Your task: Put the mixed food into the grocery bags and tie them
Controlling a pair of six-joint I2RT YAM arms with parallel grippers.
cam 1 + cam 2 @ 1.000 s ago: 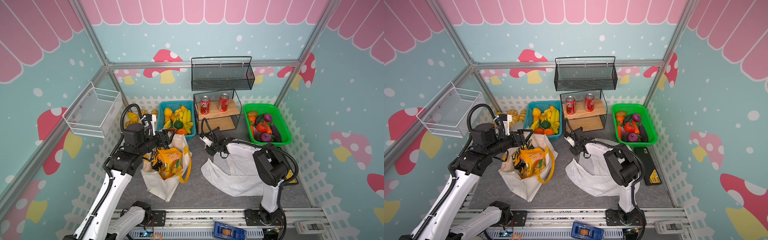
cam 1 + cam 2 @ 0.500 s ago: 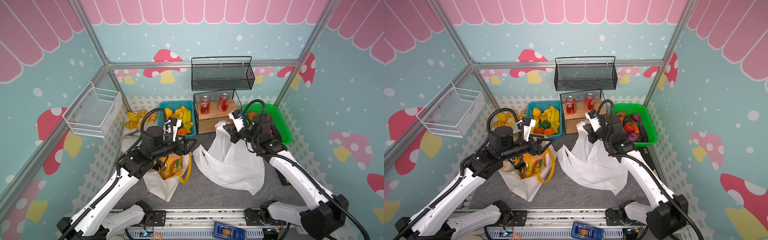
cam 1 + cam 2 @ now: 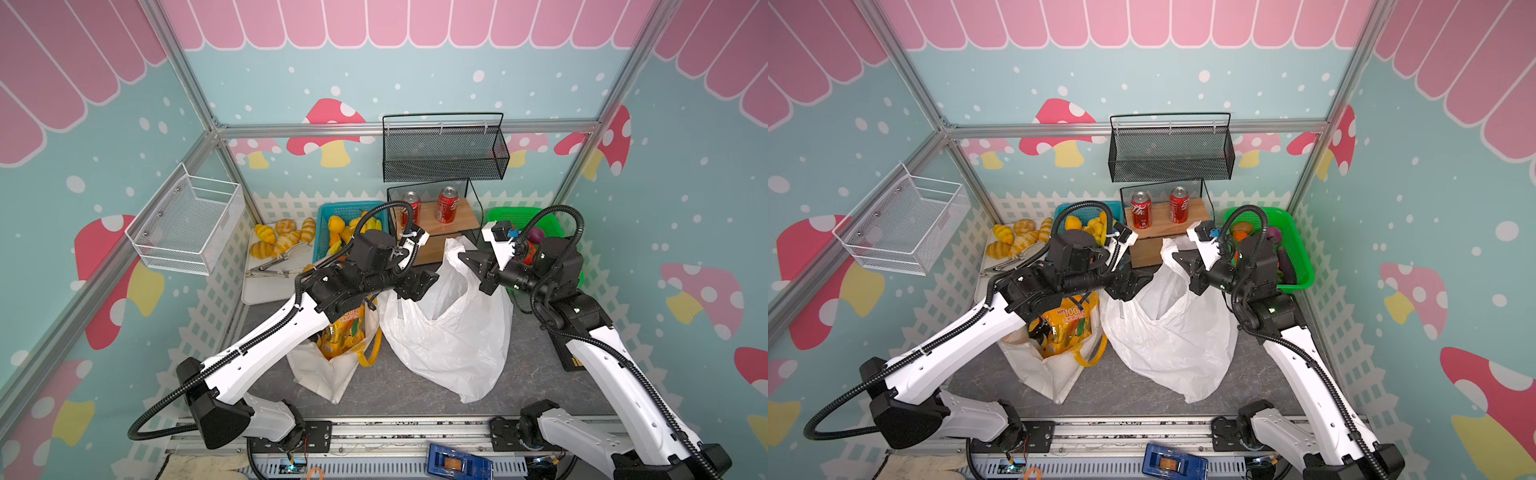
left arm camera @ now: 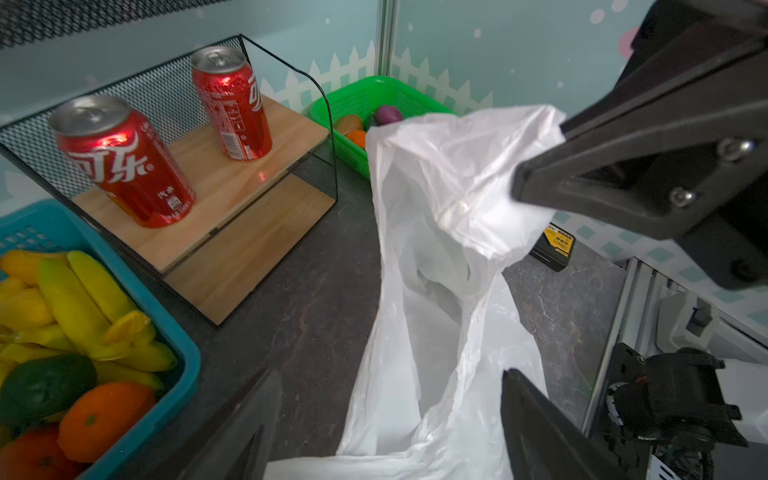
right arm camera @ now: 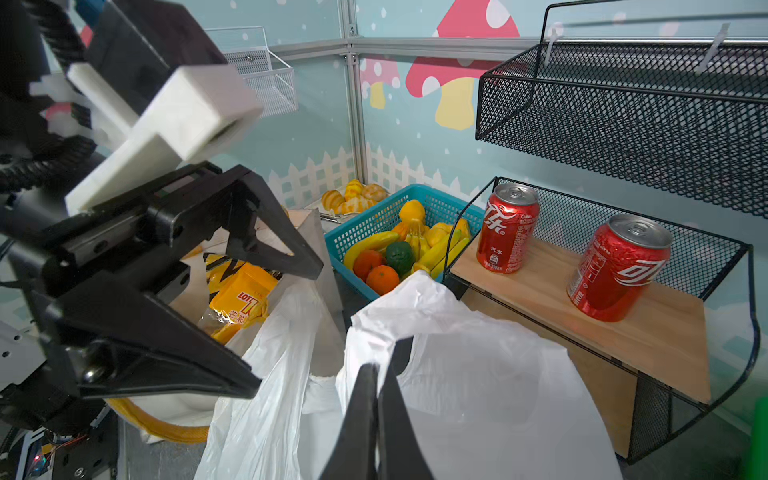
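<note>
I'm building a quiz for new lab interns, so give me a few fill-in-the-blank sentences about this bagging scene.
1. The right claw is shut on the ___ plastic bag.
2. The left claw, beside that bag, has its jaws ___.
3. ___ red soda cans stand on the wooden shelf.
4. The toy vegetables lie in the ___ basket.

Missing words: white; open; two; green.
</note>
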